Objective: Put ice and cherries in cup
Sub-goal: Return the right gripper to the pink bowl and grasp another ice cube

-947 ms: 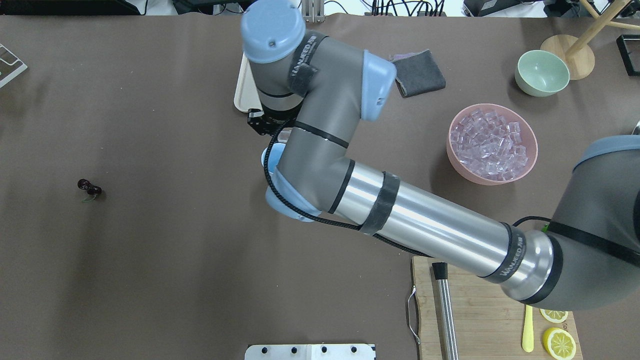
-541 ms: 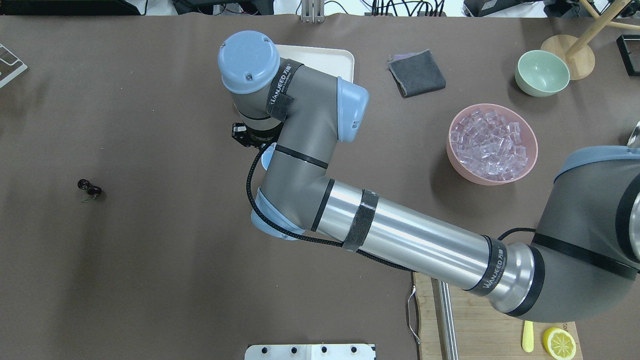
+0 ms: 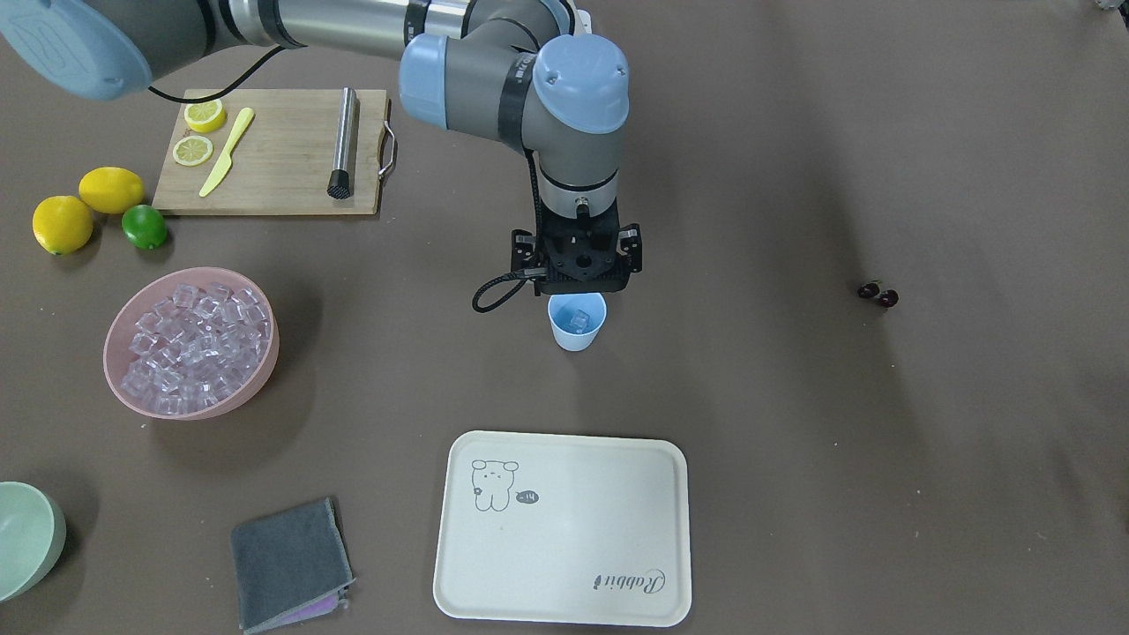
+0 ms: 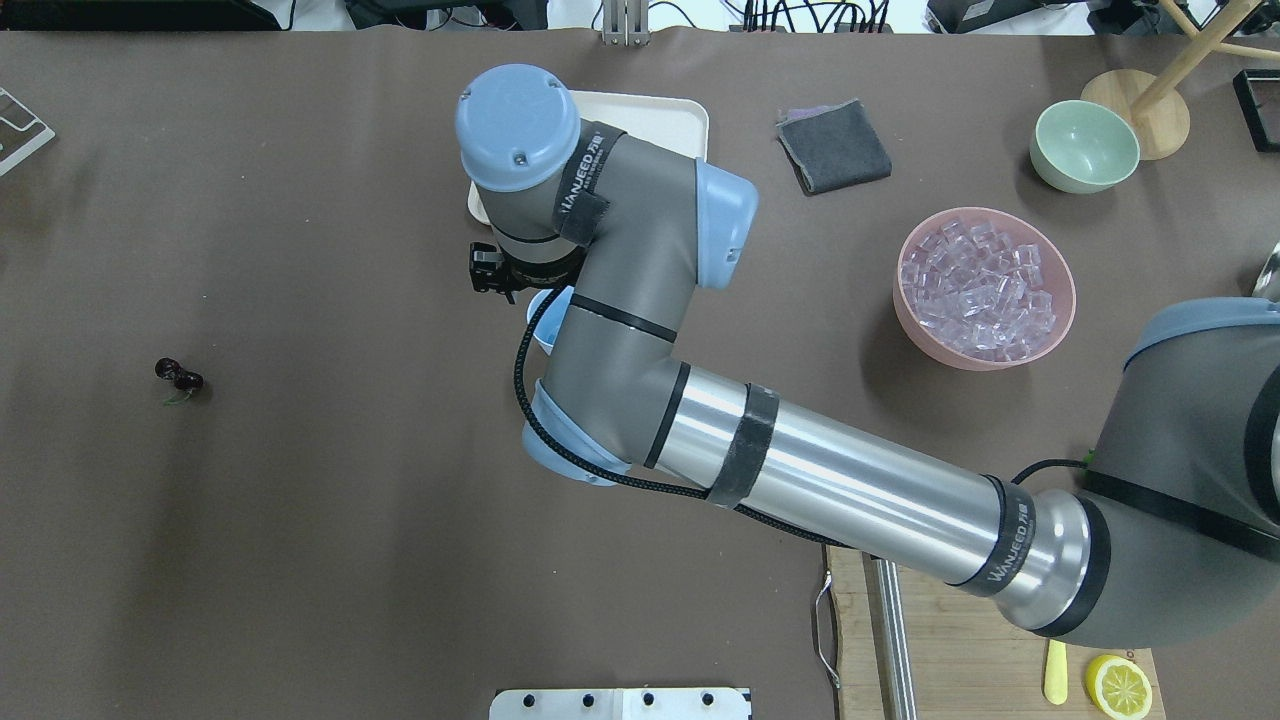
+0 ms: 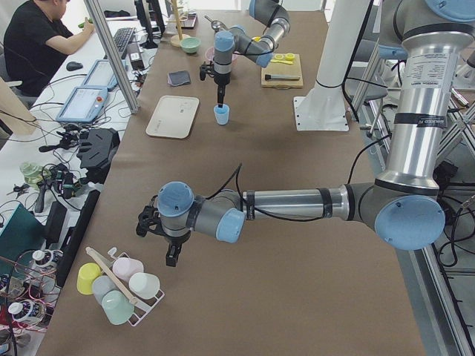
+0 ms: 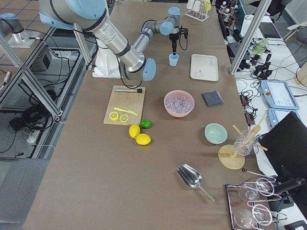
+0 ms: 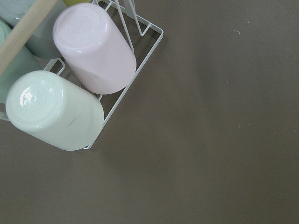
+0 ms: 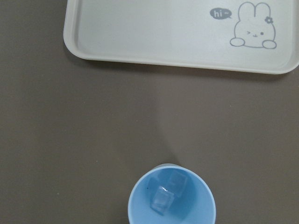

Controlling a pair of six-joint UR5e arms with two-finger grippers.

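The light-blue cup (image 3: 577,324) stands upright at mid-table and also shows in the right wrist view (image 8: 171,198). Two clear ice cubes (image 8: 163,198) lie in it. More ice (image 3: 190,339) fills the pink bowl (image 3: 119,388). The dark cherries (image 3: 878,294) lie on the table far off, on my left arm's side. My right gripper (image 3: 579,282) hangs straight over the cup; I cannot tell whether it is open or shut. My left gripper (image 5: 172,256) shows only in the exterior left view, beside a cup rack; I cannot tell its state.
A cream tray (image 3: 564,529) lies just beyond the cup. A cutting board (image 3: 273,168) with lemon slices, a yellow knife and a steel muddler, two lemons and a lime (image 3: 144,226) are on my right arm's side. A green bowl (image 4: 1084,146) and a grey cloth (image 4: 835,145) lie further back.
My right arm's wrist swung left, then a little back to the right, staying above the cup. The cup and the cherries have not moved.
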